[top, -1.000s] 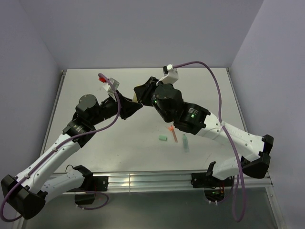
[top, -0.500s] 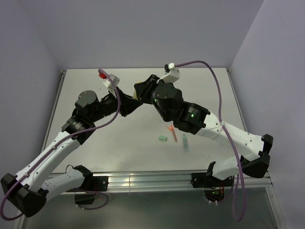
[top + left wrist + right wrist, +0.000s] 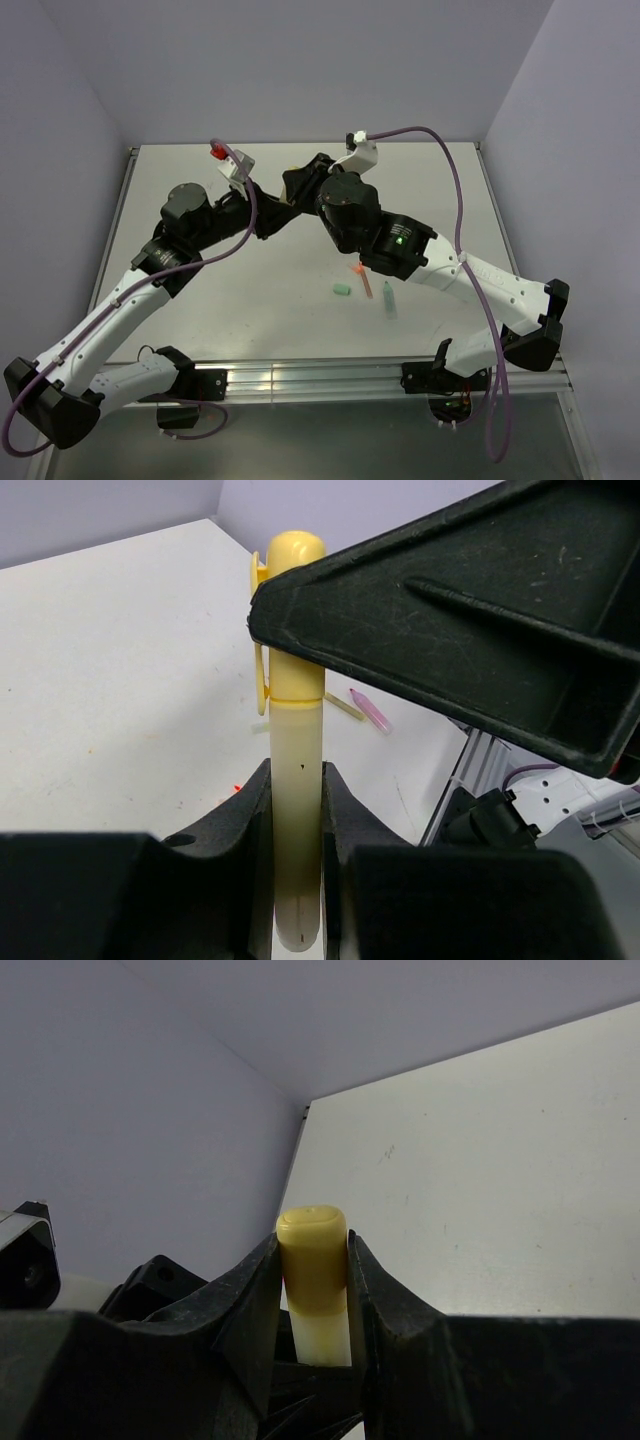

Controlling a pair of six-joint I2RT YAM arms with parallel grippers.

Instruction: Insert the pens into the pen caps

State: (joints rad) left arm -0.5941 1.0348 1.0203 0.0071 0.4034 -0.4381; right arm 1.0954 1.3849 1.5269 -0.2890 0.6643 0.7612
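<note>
Above the far middle of the table my two grippers meet tip to tip. The left gripper (image 3: 266,207) (image 3: 296,785) is shut on the pale yellow pen (image 3: 296,830), which stands upright between its fingers. A yellow pen cap (image 3: 297,675) (image 3: 313,1245) sits over the pen's upper end. My right gripper (image 3: 297,188) (image 3: 313,1260) is shut on that cap, and the pen's pale body (image 3: 326,1335) shows just below it. On the table lie an orange-red pen (image 3: 364,282), a teal pen (image 3: 388,300) and a mint cap (image 3: 342,290).
A pink-purple piece (image 3: 370,710) and a slim pale stick (image 3: 343,706) lie on the table behind the held pen. Grey walls close the table (image 3: 200,180) in on three sides. A metal rail (image 3: 300,378) runs along the near edge.
Both arms have shifted a little toward the far wall, and the grippers have come closer together. Neither grip has changed.
</note>
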